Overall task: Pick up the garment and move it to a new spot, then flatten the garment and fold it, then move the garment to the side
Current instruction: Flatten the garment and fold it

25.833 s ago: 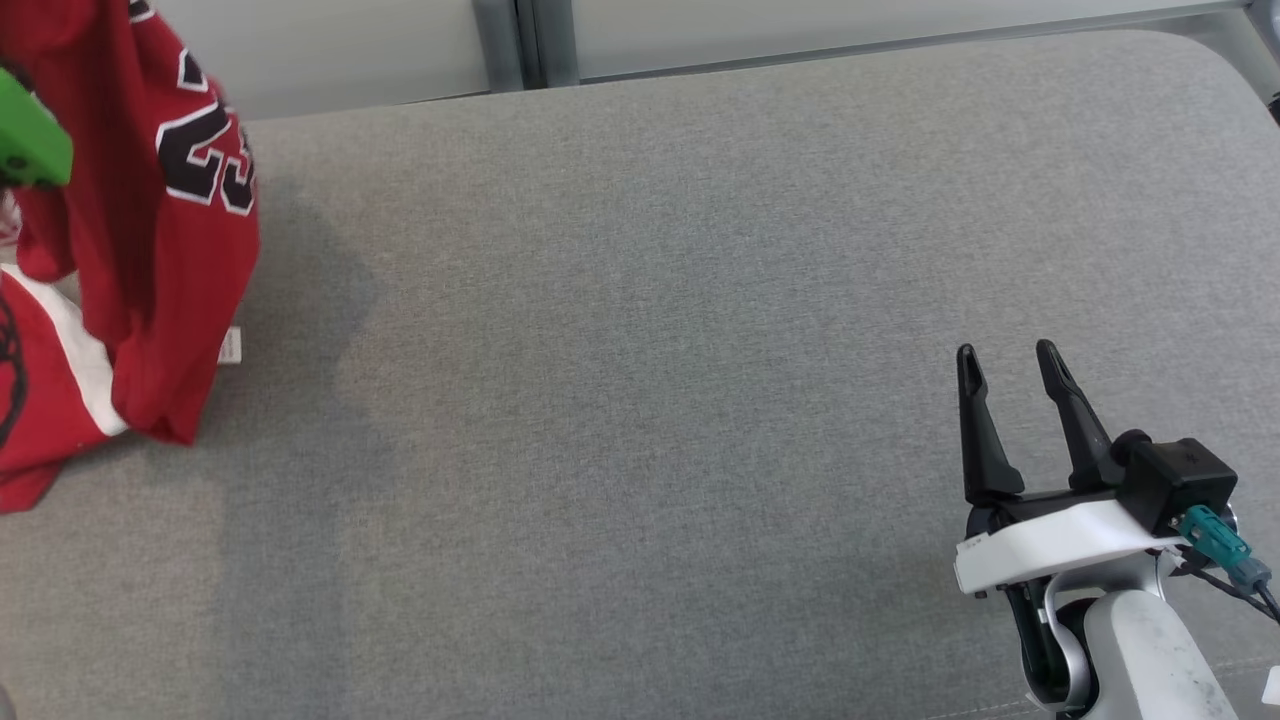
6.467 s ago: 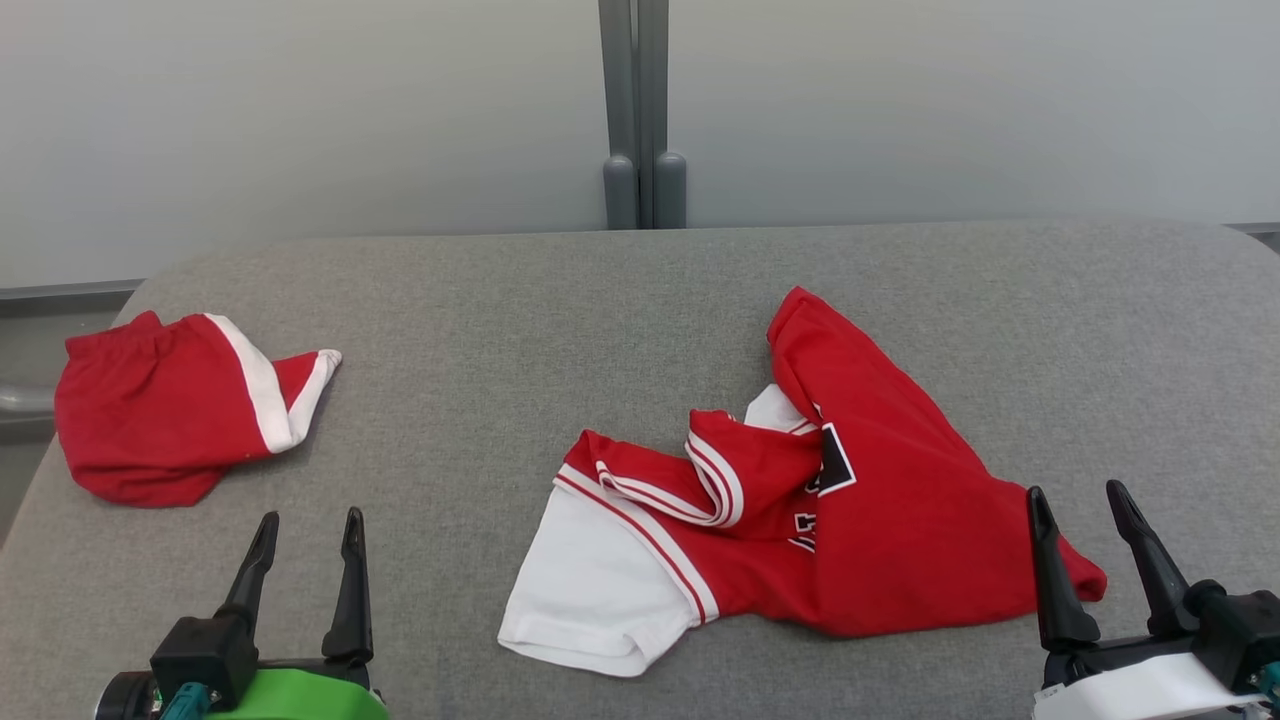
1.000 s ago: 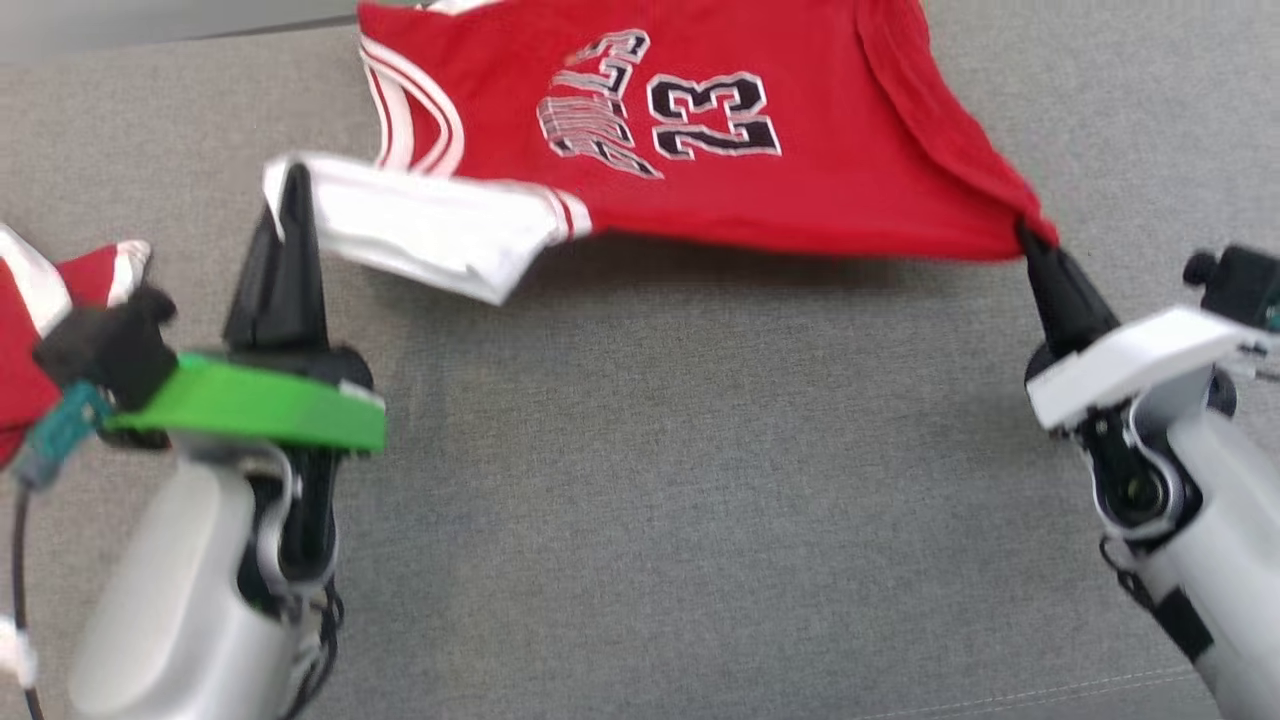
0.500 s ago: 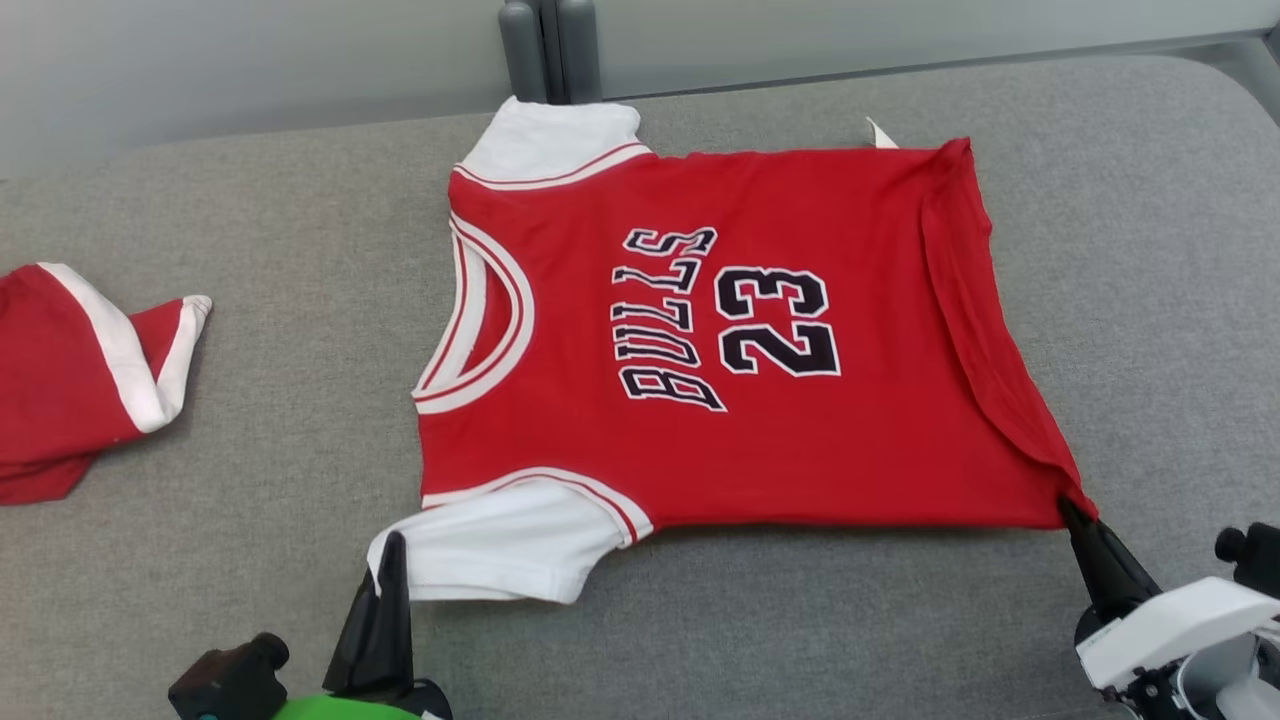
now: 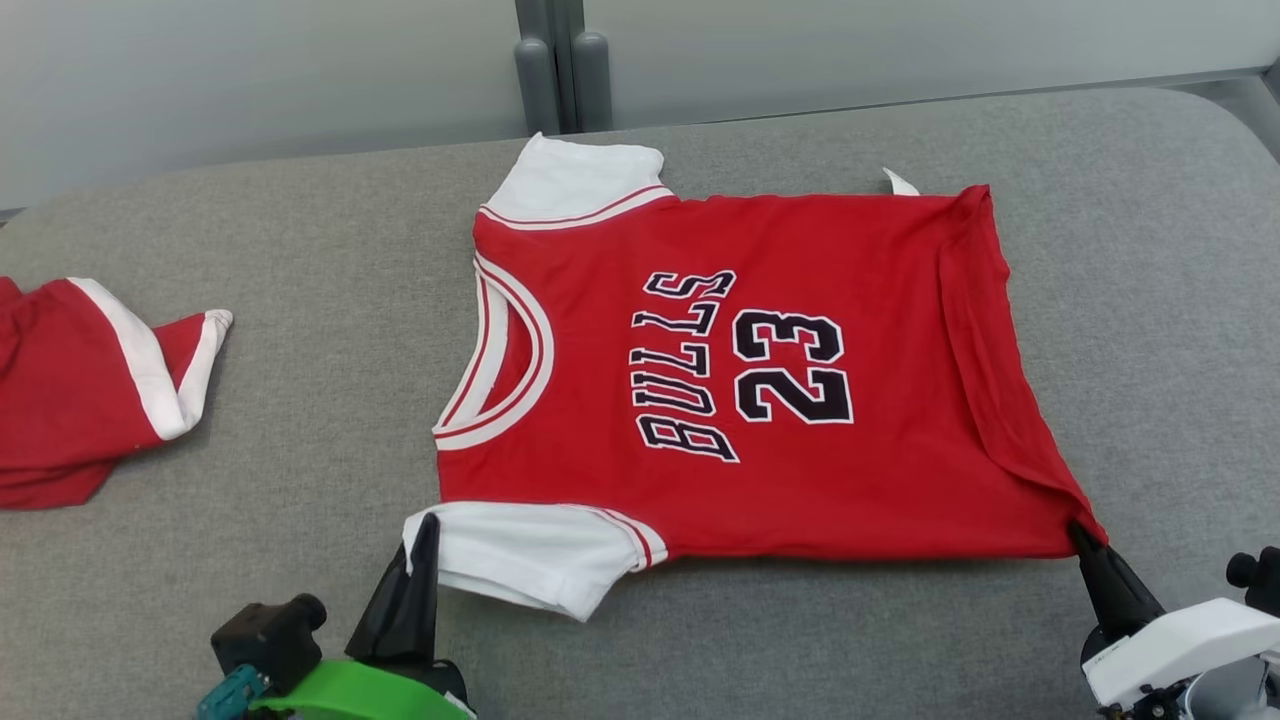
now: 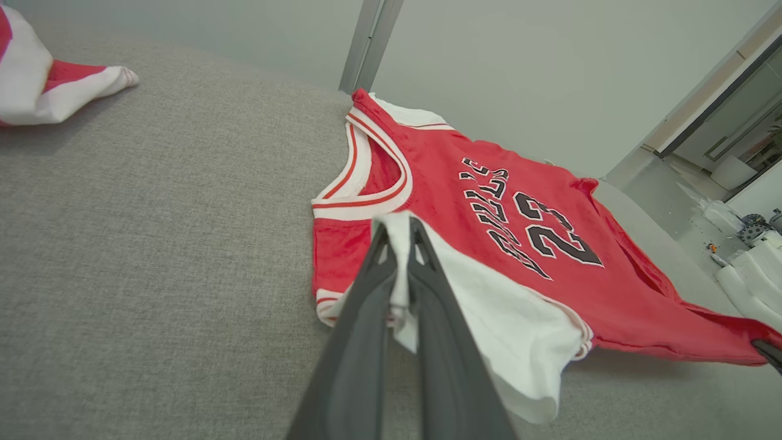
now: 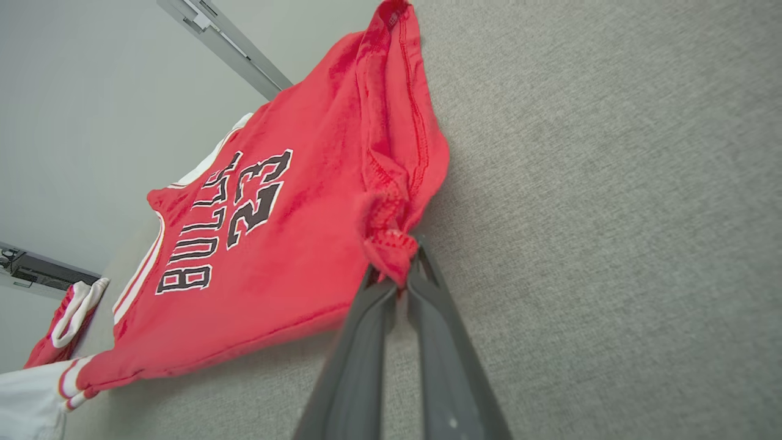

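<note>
Left end effector (image 5: pixel 428 522) clamped on jersey sleeve (image 5: pixel 520 555), right end effector (image 5: pixel 1078 532) clamped on its hem corner (image 5: pixel 1050 510)

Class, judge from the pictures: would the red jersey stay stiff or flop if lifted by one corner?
Probably floppy: the red jersey bunches where the right gripper pinches its hem corner. The white sleeve sags past the left gripper, so it likely drapes. Seemingly light: thin cloth.

The right pincer (image 7: pixel 398 269) pinches a bunched hem corner of the red jersey (image 7: pixel 287 244) on the grey surface (image 7: pixel 611 214)
</note>
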You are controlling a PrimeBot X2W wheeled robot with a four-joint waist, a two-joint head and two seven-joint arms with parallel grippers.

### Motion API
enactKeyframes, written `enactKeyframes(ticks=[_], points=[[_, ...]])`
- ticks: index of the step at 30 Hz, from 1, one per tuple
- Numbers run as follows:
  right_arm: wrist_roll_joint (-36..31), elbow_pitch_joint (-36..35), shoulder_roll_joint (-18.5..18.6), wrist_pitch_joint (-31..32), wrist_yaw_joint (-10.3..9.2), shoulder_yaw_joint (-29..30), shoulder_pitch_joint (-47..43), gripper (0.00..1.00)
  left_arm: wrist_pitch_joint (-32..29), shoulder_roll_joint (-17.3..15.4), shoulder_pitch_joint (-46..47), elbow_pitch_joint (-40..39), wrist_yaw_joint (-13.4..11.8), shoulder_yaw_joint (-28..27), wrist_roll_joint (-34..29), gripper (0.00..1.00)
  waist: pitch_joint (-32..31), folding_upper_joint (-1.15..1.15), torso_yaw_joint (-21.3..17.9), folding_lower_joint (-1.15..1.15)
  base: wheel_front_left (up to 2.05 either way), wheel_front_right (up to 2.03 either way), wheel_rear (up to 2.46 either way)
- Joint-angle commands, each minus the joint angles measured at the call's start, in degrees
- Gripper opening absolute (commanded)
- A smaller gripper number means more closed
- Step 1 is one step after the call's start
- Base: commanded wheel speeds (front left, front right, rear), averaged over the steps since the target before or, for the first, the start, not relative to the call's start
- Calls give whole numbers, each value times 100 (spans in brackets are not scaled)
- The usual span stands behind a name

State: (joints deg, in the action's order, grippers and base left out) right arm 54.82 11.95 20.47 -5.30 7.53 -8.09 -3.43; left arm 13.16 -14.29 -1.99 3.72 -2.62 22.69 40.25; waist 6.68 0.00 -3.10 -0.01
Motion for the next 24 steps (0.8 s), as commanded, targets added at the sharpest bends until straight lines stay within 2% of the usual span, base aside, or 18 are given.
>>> enactKeyframes(ticks=[1,11,18,24], points=[[-63,-34,-43,79,-8,80,63,0,-43,-76,189,111,71,37,-47,0,24,0,-20,1,0,0,0],[-313,-96,-365,708,-7,447,700,0,-286,-187,1430,896,426,165,-274,0,304,0,-174,1,0,0,0],[-539,245,-585,1100,-7,662,1334,0,-352,-48,2395,1848,669,276,-343,0,555,0,-165,1,0,0,0],[-776,656,-719,1114,-7,766,1829,0,-205,109,2976,2596,827,410,-364,0,658,0,-159,1,0,0,0]])
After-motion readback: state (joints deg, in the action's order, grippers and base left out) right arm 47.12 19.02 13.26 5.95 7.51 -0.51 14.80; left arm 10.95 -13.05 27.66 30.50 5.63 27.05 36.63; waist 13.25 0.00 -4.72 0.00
